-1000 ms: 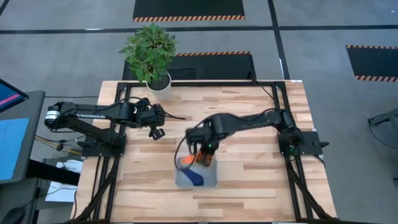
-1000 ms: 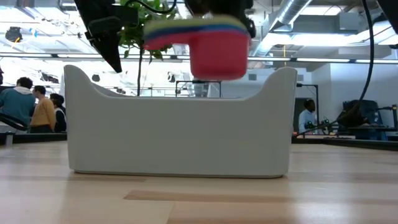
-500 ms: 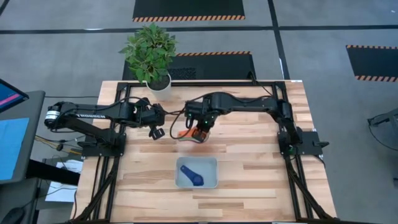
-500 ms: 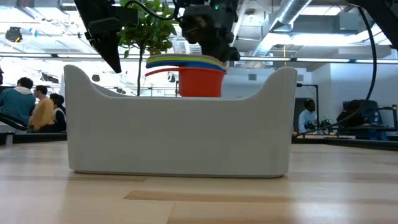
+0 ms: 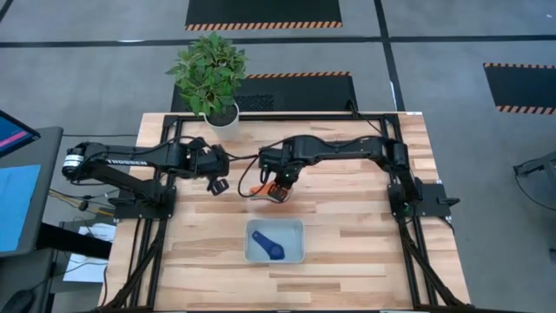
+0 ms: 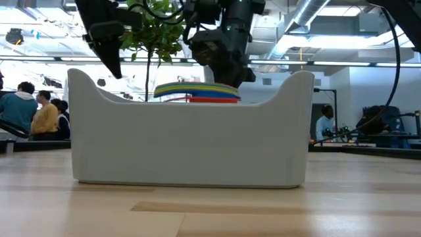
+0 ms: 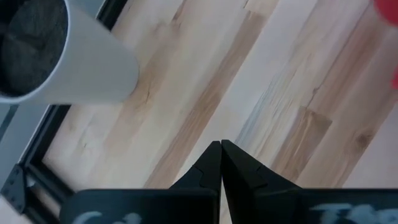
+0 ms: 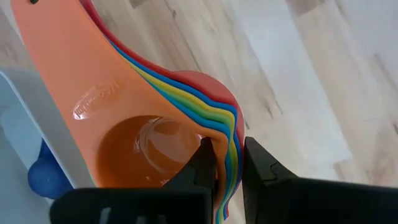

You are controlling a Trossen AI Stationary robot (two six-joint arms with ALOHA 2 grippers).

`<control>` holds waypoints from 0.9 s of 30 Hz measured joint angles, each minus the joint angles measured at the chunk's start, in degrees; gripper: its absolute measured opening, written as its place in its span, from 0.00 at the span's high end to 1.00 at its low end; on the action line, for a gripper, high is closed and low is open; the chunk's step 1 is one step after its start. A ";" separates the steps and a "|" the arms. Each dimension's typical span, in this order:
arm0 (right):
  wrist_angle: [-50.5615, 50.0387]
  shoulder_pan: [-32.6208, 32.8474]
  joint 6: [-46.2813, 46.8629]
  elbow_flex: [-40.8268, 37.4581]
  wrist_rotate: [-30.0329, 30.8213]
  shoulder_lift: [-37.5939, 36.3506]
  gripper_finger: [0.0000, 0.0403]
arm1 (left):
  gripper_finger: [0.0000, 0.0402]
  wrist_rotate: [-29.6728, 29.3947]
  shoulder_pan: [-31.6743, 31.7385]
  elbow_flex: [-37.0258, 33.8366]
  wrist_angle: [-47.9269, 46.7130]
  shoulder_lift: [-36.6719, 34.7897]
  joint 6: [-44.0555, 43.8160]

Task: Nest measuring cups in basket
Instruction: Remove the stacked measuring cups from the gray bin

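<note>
Right gripper [image 8: 229, 163] pinches rim of nested stack of coloured plastic measuring cups [image 8: 168, 118], orange innermost, jaws nearly together. Stack hangs over bare wooden table [image 5: 347, 226], behind pale grey-blue rectangular plastic basket [image 5: 274, 241], well apart from it. Dark blue scoop [image 5: 268, 246] lies alone in basket. Left gripper [image 7: 221, 163] fully closed, holding nothing, near white plant pot [image 7: 68, 68]; open board around.
</note>
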 joint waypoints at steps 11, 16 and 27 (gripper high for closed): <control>4.25 2.29 4.60 -4.12 0.40 0.02 0.90 | 1.00 1.36 -0.22 0.00 -6.59 0.00 -10.92; 6.49 2.18 6.77 -6.20 1.42 0.02 0.89 | 1.00 4.16 -0.22 0.00 -9.33 0.00 -16.10; 6.65 2.10 6.78 -6.73 1.42 0.02 0.83 | 1.00 5.06 -0.22 0.00 -9.87 0.00 -15.72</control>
